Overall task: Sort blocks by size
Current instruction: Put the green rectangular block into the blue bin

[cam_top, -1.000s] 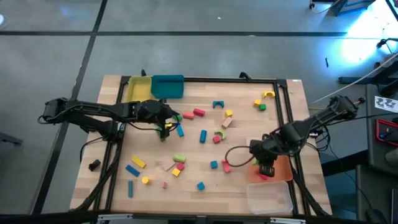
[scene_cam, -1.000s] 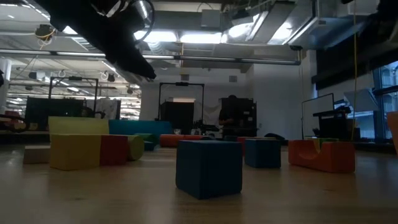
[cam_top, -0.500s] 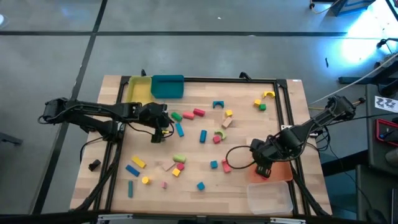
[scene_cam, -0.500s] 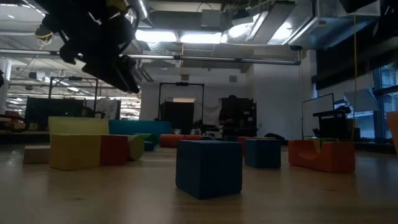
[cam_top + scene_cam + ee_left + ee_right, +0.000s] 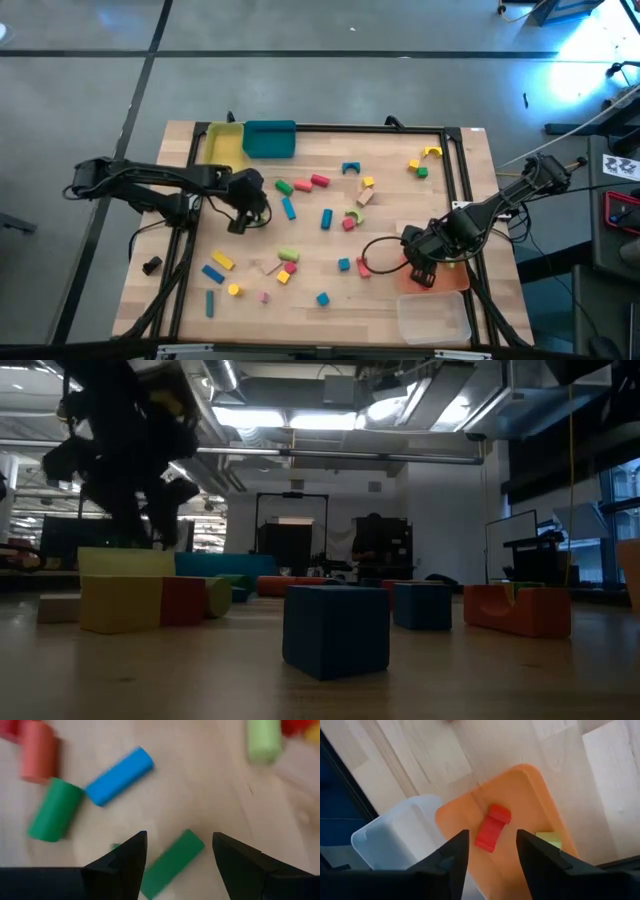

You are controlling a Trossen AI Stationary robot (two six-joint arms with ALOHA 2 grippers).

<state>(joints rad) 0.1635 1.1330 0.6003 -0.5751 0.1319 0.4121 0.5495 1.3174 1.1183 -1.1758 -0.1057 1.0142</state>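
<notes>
Wooden counter [image 5: 385, 225], blocks scattered. My right pincer [image 5: 489, 845] apart over orange tray [image 5: 530, 795], red block [image 5: 492, 827] inside; left pincer [image 5: 177, 851] apart above green bar [image 5: 172, 862].

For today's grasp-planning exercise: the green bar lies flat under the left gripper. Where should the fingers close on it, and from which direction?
Grip the green bar across its narrow width at mid-length, descending from above. It lies flat and diagonal between the left gripper's open fingers, so the wrist probably needs turning to meet its long sides.
</notes>
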